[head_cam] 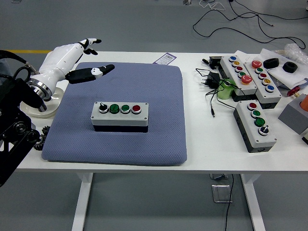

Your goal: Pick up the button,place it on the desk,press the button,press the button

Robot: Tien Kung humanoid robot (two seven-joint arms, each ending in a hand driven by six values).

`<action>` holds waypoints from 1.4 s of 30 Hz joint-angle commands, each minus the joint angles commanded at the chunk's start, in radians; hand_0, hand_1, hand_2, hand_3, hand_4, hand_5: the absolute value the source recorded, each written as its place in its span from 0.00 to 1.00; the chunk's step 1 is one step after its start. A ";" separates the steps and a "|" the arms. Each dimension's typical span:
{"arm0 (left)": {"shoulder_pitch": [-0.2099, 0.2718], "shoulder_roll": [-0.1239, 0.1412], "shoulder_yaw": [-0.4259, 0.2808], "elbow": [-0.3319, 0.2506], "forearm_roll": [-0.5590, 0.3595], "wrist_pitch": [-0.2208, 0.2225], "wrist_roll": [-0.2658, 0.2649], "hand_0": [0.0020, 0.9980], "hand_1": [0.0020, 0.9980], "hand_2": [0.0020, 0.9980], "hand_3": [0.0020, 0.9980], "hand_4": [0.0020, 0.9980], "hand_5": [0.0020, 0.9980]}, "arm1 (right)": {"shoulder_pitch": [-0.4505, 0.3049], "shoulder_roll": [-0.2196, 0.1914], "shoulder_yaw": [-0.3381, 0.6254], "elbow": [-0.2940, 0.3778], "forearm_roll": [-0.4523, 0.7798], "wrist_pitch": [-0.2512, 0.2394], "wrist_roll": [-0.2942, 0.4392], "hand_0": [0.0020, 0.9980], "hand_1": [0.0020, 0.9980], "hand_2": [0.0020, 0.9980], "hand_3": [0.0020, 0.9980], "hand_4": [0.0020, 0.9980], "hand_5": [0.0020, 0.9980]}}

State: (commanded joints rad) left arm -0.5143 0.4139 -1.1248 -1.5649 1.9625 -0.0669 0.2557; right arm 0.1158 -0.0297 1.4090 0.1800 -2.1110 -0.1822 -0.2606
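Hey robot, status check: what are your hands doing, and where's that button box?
Left hand open, raised clear. Button box set on the blue mat, untouched. Nothing blocking it.

**No readable text on the table**

Nothing can be read. A small card (165, 58) with a dark border lies at the far edge of the blue mat (159, 120), but its print is too small to make out. The button box (120, 115) on the mat has no legible labels by its knobs, and neither do the three button boxes (253, 125) to the right.
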 joint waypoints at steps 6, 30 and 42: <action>-0.005 -0.003 0.033 -0.029 -0.046 -0.039 0.082 0.00 0.08 0.15 0.68 0.71 0.86 | -0.001 -0.001 0.004 0.000 -0.008 0.001 -0.001 0.69 0.67 0.72 0.66 0.35 0.19; -0.003 -0.009 0.180 0.013 -0.114 -0.133 0.126 0.00 0.04 0.13 0.69 0.69 0.74 | 0.002 0.000 0.009 0.000 -0.013 0.000 0.000 0.68 0.67 0.72 0.66 0.35 0.19; -0.028 -0.036 0.216 0.057 -0.121 -0.123 0.126 0.00 0.04 0.13 0.70 0.69 0.76 | 0.000 -0.001 0.010 0.000 -0.016 0.000 -0.001 0.69 0.66 0.72 0.66 0.35 0.19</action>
State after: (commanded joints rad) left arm -0.5421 0.3775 -0.9087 -1.5080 1.8411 -0.1894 0.3820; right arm 0.1160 -0.0306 1.4190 0.1800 -2.1274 -0.1821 -0.2617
